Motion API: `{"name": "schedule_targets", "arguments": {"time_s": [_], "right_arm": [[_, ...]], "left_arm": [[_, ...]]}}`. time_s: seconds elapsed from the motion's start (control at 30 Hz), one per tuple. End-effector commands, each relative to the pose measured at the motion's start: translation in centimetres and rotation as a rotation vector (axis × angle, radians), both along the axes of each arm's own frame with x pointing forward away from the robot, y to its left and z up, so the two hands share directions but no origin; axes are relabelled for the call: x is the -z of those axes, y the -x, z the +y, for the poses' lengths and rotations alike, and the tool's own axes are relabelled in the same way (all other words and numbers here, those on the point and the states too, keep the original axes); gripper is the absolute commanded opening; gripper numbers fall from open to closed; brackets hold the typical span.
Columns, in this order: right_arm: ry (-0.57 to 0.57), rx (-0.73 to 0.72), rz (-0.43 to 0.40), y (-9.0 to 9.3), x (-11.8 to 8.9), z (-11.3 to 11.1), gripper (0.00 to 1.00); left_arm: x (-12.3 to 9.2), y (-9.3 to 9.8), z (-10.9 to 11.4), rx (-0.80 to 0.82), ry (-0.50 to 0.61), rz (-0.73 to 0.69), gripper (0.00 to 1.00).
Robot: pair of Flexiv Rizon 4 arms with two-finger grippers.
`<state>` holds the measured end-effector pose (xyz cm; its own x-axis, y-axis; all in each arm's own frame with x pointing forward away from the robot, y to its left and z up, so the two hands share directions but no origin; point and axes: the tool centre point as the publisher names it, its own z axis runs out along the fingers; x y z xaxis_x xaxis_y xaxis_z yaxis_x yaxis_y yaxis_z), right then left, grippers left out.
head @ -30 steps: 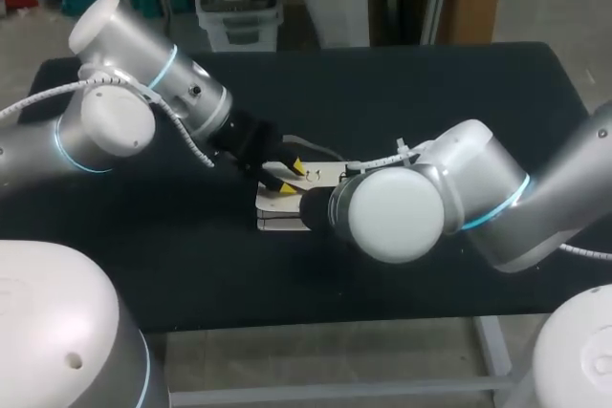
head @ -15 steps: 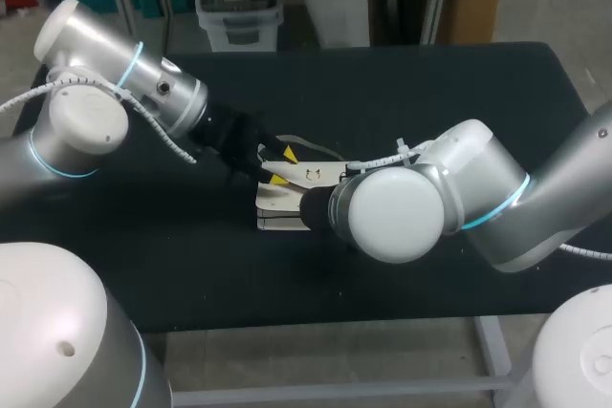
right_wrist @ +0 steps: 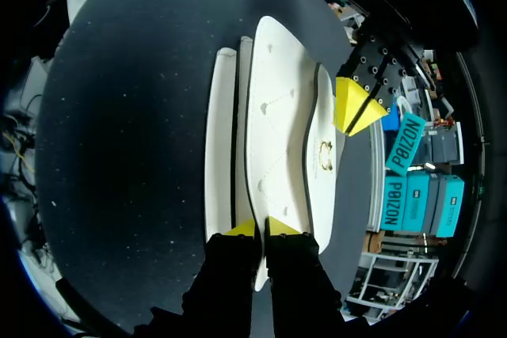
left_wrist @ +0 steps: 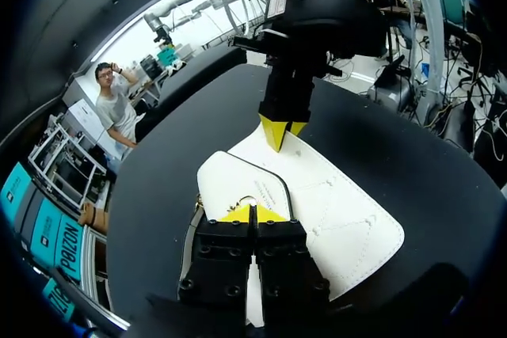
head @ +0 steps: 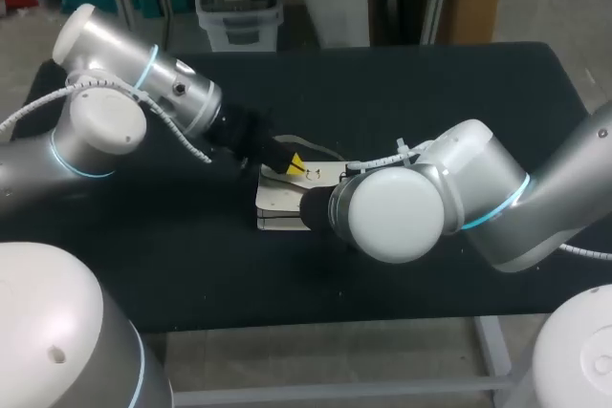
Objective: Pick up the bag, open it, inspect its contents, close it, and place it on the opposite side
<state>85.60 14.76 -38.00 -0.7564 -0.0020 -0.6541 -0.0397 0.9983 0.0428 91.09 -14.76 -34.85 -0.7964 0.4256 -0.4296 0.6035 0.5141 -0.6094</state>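
- The left claw (left_wrist: 253, 213) has its two yellow tips pressed together, empty, just above the bag's flap (left_wrist: 231, 184) right by the clasp.
- One small metal clasp ring (left_wrist: 248, 201) sits on that flap, just ahead of the left claw's tips.
- The right claw (right_wrist: 259, 229) is also closed, its two tips tight together and pinching the opposite edge of the bag; a sliver of white shows between its black fingers.
- In the left wrist view the right claw (left_wrist: 281, 128) points down onto the bag's far edge, so the two claws face each other across the bag and stay well apart.
- In the head view the left claw (head: 295, 165) shows at the bag's far side, while the right claw is hidden behind its own arm's elbow.
- There is one bag (head: 282, 205): white, flat, with a dark-edged flap and stitched lines across its front panel (right_wrist: 273, 116).
- A second, narrower white layer (right_wrist: 220, 140) shows alongside that front panel.
- The bag lies flat on the black bench (head: 430, 93), near its middle and well away from all four corners.
- Two arms reach over the bench: the left arm (head: 143, 93) from the left edge, the right arm (head: 459, 198) from the right edge.
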Motion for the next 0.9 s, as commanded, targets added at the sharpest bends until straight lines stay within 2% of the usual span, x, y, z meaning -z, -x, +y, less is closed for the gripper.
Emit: {"name": "schedule_targets", "arguments": {"time_s": [0.03, 0.27, 0.33, 0.37, 0.4, 0.43, 0.47, 0.53, 0.9], "right_arm": [[0.000, 0.000, -0.002, 0.0, 0.2, 0.0, 0.00], [0.000, 0.000, -0.002, 0.0, 0.2, 0.0, 0.00], [0.000, 0.000, -0.002, 0.0, 0.2, 0.0, 0.00], [0.000, 0.000, -0.002, 0.0, 0.2, 0.0, 0.00], [0.000, 0.000, -0.002, 0.0, 0.2, 0.0, 0.32], [0.000, 0.000, -0.002, 0.0, 0.2, 0.0, 0.49], [-0.007, 0.001, 0.000, 0.0, 0.1, 0.0, 1.00], [-0.016, 0.004, 0.000, 0.2, -0.3, 0.0, 1.00], [-0.114, -0.014, 0.045, 1.6, -3.6, -0.4, 1.00]], "left_arm": [[1.1, -0.3, -0.3, 0.016, -0.040, 0.027, 0.00], [1.8, 0.9, 0.9, 0.013, -0.043, 0.050, 0.00], [1.5, 1.0, 1.2, -0.001, -0.029, 0.046, 0.14], [1.2, 1.1, 1.4, -0.006, -0.012, 0.041, 0.29], [0.9, 1.2, 1.5, -0.015, 0.003, 0.038, 0.36], [0.5, 1.2, 1.6, -0.023, 0.019, 0.034, 0.44], [0.1, 1.3, 1.7, -0.028, 0.036, 0.032, 0.57], [-0.6, 1.5, 1.8, -0.039, 0.065, 0.031, 0.98], [-2.7, 1.7, 2.5, -0.163, 0.079, 0.107, 1.00]]}}
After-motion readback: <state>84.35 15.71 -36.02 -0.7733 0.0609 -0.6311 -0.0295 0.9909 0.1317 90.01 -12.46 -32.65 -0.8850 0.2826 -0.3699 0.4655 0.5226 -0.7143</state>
